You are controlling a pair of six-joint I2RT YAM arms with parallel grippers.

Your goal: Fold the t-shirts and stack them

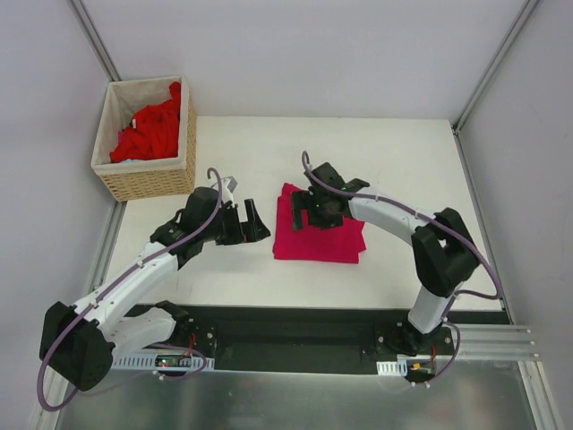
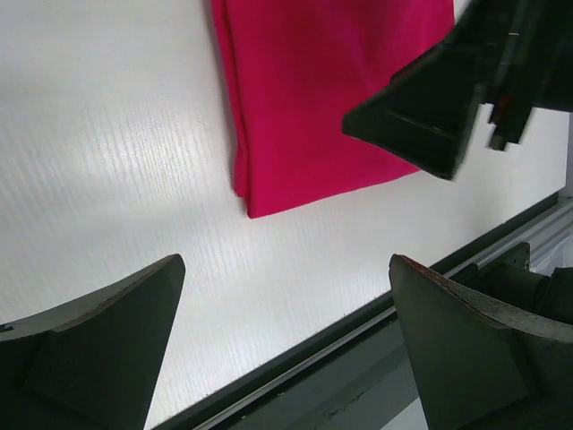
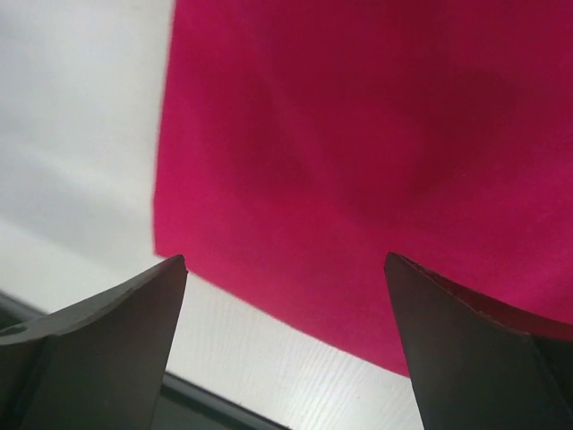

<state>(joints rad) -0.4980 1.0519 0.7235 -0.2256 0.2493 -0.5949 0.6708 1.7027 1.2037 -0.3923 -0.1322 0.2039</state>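
Centre of counter (image 1: 403, 170): magenta t-shirt (image 1: 331, 240), folded into a compact rectangle and lying flat, near edge roughly parallel to the counter's front. Directly above its far-left part: right hand (image 1: 315, 210), spread wide, gripping nothing; in the wrist view, only cloth and bare counter between the two fingers. Touching the cloth or hovering just over it: cannot tell. Just beside the shirt's left edge, apart from it: left hand (image 1: 258, 221), likewise wide open and empty, pointing toward the fold. Far-left corner: wicker basket (image 1: 143, 184), holding brighter red t-shirts (image 1: 152, 134), crumpled and not yet folded.

Likely hazards from here:
1. Dragging of the top layer on withdrawal of the right hand, caused by a fingertip catching the soft cloth. Result: an opened or skewed fold.
2. Pinching only the upper layer if closed on the flat surface rather than on an edge. Result: unfolding on lifting.
3. Collision between the two hands, given close quarters at the shirt's left side.
4. Nudging of the folded edge sideways by the left hand if advanced low along the counter.
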